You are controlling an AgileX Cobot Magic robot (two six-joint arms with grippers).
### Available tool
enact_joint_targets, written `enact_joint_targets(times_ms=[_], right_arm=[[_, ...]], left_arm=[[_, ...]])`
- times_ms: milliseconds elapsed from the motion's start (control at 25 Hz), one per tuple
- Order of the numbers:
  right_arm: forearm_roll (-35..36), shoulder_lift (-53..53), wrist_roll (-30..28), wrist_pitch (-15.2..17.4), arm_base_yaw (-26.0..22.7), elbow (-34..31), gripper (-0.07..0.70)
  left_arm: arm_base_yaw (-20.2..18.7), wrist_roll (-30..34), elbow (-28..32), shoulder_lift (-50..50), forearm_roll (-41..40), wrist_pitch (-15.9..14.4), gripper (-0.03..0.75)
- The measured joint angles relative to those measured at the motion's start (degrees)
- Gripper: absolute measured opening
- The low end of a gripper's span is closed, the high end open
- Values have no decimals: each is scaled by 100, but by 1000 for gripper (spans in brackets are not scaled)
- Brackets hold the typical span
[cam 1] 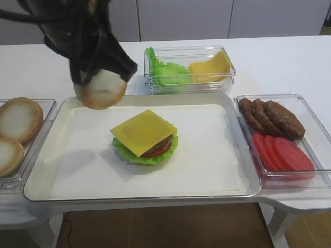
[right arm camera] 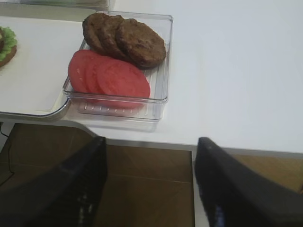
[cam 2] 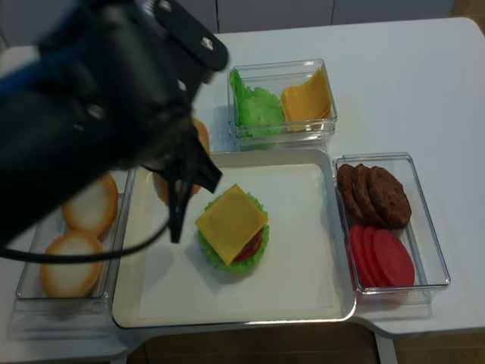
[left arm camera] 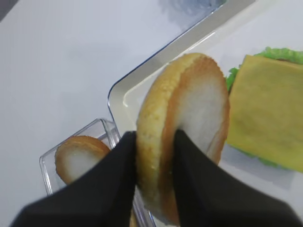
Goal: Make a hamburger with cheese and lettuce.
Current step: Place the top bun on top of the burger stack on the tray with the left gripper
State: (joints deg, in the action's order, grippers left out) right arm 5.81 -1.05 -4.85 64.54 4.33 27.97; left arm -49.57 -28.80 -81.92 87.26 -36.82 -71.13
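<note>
Left gripper [left arm camera: 154, 156]: closed on a bun half [left arm camera: 182, 132], pinching its edge between the two black fingers [left arm camera: 118, 175]; the bun stands on edge, pale cut face toward the burger.
Bun half, position: held in the air above the tray's [cam 1: 217, 170] left rear corner, apart from the stack.
Right gripper [right arm camera: 149, 184]: jaws spread wide, nothing between them, hanging past the table's [right arm camera: 236, 71] front edge near the patty-and-tomato bin [right arm camera: 163, 66].
Hamburger [cam 1: 145, 138]: sits near the middle of the white tray, no top bun on it.
Cheese [cam 1: 143, 132]: square yellow slice lying on top of the stack, corners jutting out.
Lettuce [cam 1: 135, 156]: frilly green ring at the stack's base; a red tomato slice [cam 1: 158, 150] shows under the cheese.
Left bin [cam 1: 46, 111]: two more bun halves [cam 1: 19, 119].
Rear bin [cam 1: 227, 77]: spare lettuce leaves [cam 1: 165, 72] beside spare cheese slices [cam 1: 209, 66].
Right bin: brown patties [cam 1: 269, 118] behind, tomato slices [cam 1: 282, 152] in front.
</note>
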Motion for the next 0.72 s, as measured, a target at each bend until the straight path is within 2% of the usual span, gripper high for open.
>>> enact_joint_targets(times_ms=[320, 720], right_arm=[[0, 0, 0, 0, 0, 0, 446], [0, 0, -38, 0, 0, 0, 446]], left_arm=[[-528, -494, -32, 592, -885, 83, 168], [-608, -521, -32, 1069, -1249, 106, 168]])
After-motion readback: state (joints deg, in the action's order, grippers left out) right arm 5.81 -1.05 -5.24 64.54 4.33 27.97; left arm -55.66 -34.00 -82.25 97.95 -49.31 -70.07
